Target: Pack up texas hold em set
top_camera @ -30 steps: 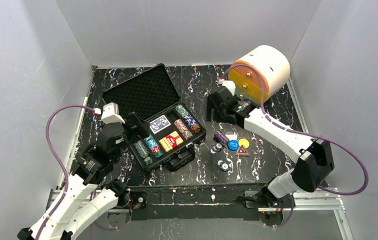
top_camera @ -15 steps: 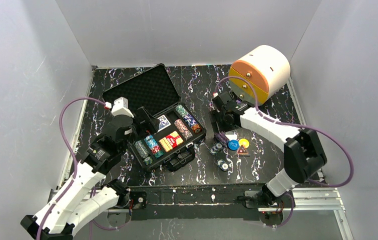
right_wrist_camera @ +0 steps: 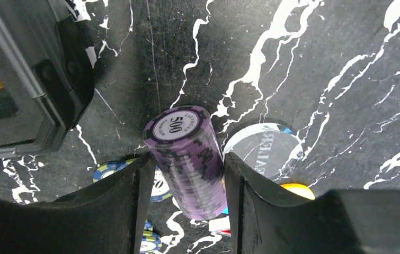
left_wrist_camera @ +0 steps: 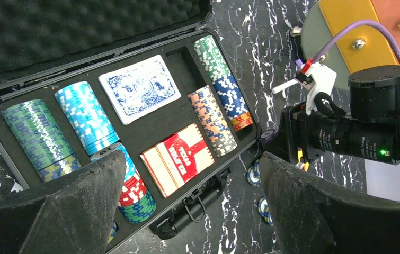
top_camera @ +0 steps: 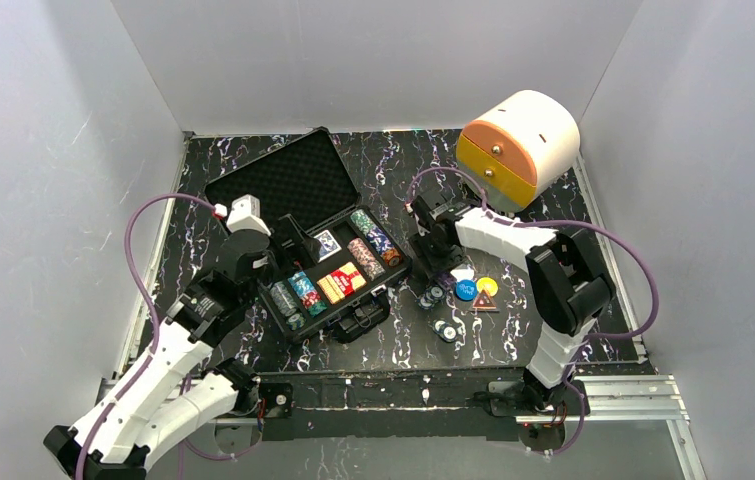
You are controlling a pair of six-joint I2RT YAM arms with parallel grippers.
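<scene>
Right end effector (right_wrist_camera: pixel 186 174) has come down from beside the cream-and-orange round drawer box (top_camera: pixel 518 140). Its fingers are narrowing about the purple poker chip stack (right_wrist_camera: pixel 184 153) lying between them on the black marbled worktop (right_wrist_camera: pixel 293 63). Firm pinch unconfirmed. Left end effector (left_wrist_camera: pixel 192 159) is spread, with the black foam-lined hard case (left_wrist_camera: pixel 81 32) beneath. The stack is judged next for packing.
</scene>
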